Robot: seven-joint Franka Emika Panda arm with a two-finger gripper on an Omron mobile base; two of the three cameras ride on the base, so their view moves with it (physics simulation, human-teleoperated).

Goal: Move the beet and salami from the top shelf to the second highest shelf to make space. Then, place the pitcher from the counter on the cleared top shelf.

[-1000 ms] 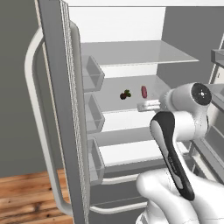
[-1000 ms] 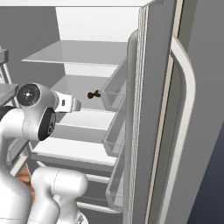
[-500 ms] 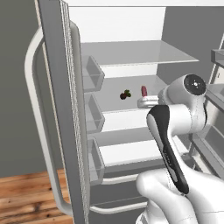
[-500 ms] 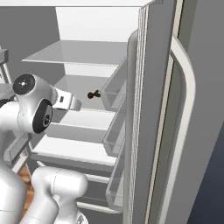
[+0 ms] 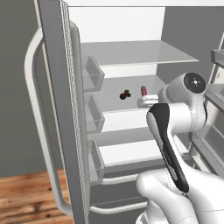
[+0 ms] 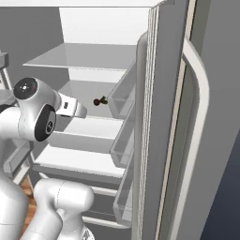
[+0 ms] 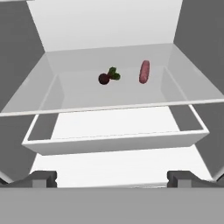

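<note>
Claw spread wide and empty, held in front of the open fridge, well short of the food. Beet and salami lay near each other, not touching, on the second glass shelf from the top, beet to the left in the hand view. Top shelf sat bare above them. White drawer below that shelf.
</note>
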